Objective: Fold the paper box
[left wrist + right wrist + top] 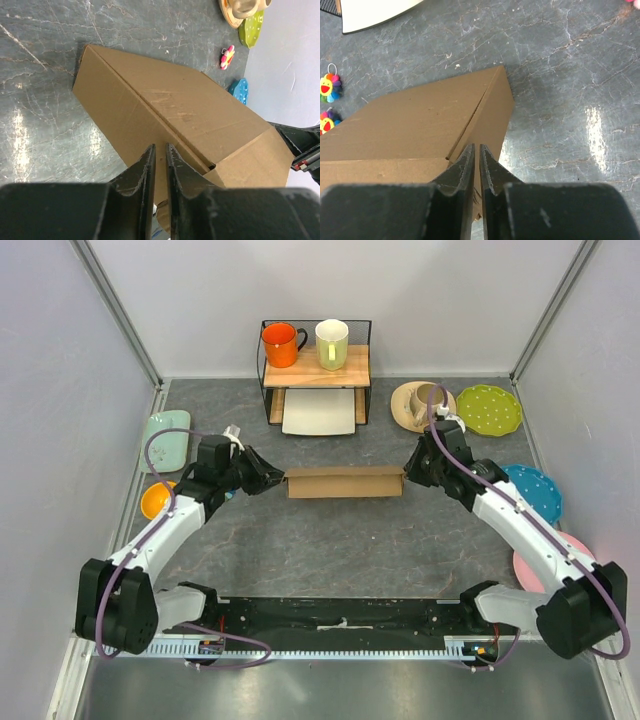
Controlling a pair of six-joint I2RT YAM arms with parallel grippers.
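The paper box [345, 482] is a brown cardboard box, folded shut, held up over the table's middle with its long side across. It fills the left wrist view [190, 110] and the right wrist view [420, 120]. My left gripper [272, 480] is at the box's left end, its jaws nearly together with the tips [160, 147] against the end wall. My right gripper [408, 472] is at the box's right end, its jaws nearly together with the tips [477, 147] at the end wall. Both have cardboard clamped between the fingers.
Behind the box, a wire rack holds an orange mug [280, 343], a pale green mug [332, 343] and a white tray [320, 412]. A mint plate [165, 438] and orange bowl [157, 500] lie left. Tan [420, 405], green [488, 410], blue [535, 490] and pink [550, 560] plates lie right.
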